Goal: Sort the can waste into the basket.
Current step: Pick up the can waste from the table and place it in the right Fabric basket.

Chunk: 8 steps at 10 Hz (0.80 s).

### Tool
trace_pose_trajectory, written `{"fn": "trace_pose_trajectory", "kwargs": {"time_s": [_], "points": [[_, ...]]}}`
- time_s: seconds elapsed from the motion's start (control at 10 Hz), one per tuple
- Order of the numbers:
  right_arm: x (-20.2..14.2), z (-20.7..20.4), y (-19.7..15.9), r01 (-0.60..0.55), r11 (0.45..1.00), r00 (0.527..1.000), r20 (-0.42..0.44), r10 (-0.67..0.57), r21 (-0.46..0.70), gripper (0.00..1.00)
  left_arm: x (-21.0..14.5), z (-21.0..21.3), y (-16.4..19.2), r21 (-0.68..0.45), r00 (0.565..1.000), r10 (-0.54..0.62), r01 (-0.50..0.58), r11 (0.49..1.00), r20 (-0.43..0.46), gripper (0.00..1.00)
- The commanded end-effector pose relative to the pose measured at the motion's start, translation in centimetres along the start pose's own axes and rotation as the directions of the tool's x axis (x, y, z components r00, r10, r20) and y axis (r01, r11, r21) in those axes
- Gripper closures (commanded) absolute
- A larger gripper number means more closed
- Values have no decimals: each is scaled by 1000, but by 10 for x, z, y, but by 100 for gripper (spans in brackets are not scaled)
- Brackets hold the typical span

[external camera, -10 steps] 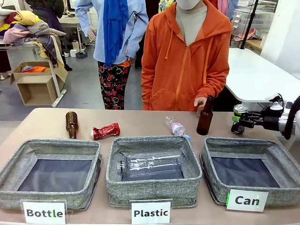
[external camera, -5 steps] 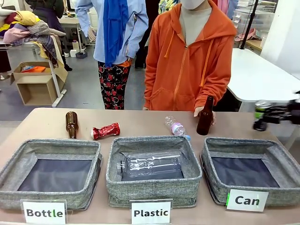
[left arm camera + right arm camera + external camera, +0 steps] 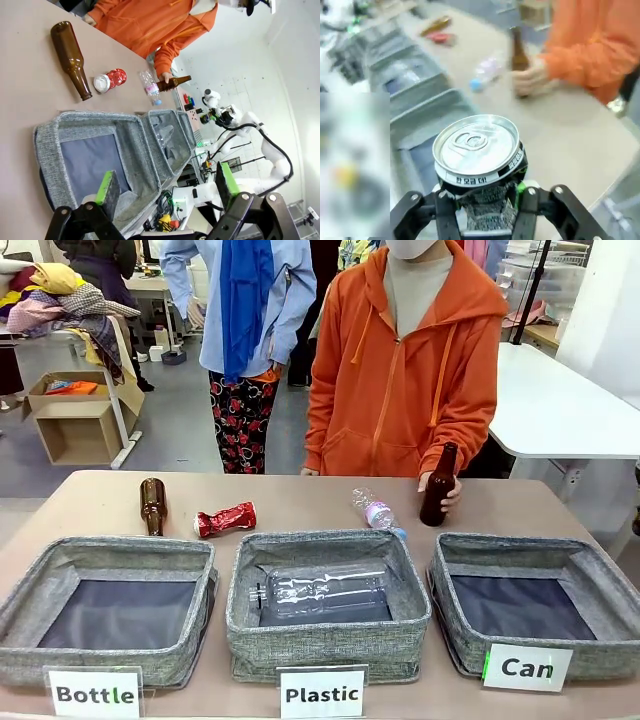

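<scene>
A crushed red can (image 3: pixel 225 519) lies on the table behind the left basket; it also lies beside a brown bottle in the left wrist view (image 3: pixel 111 80). My right gripper (image 3: pixel 484 199) is shut on a dark can with a silver lid (image 3: pixel 477 146), held upright in the air beside the table. The grey basket labelled "Can" (image 3: pixel 590 565) stands at the front right, with nothing in it. My left gripper (image 3: pixel 166 182) hangs open off to the side of the grey basket labelled "Bottle" (image 3: pixel 50 145), nothing between its green pads.
A brown bottle (image 3: pixel 152 505) lies at the back left. A small clear plastic bottle (image 3: pixel 375 512) lies behind the "Plastic" basket (image 3: pixel 325 635), which holds a large clear bottle. The person's hand holds an upright brown bottle (image 3: pixel 438 487) behind the "Can" basket.
My right arm has carried the dark can rightward, out of the front view. The person's hand has closed round the upright brown bottle, which has stayed about where it was.
</scene>
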State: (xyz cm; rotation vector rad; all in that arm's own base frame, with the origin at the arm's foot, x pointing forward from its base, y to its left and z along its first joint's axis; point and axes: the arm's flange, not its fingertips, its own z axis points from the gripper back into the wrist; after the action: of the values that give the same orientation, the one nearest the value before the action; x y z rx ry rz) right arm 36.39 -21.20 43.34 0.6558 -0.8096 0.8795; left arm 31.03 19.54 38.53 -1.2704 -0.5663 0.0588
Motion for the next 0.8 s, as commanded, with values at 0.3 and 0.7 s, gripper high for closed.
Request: {"fn": "trace_pose_trajectory", "kwargs": {"time_s": [0.3, 0.7], "points": [[64, -76, 115, -68, 986, 872, -470, 134, 154, 100, -1, 2, 0, -7, 1000, -22, 22, 1000, -8, 0], [73, -119, 100, -101, 995, 826, -555, 97, 24, 100, -1, 2, 0, -7, 1000, -22, 22, 1000, -8, 0]]}}
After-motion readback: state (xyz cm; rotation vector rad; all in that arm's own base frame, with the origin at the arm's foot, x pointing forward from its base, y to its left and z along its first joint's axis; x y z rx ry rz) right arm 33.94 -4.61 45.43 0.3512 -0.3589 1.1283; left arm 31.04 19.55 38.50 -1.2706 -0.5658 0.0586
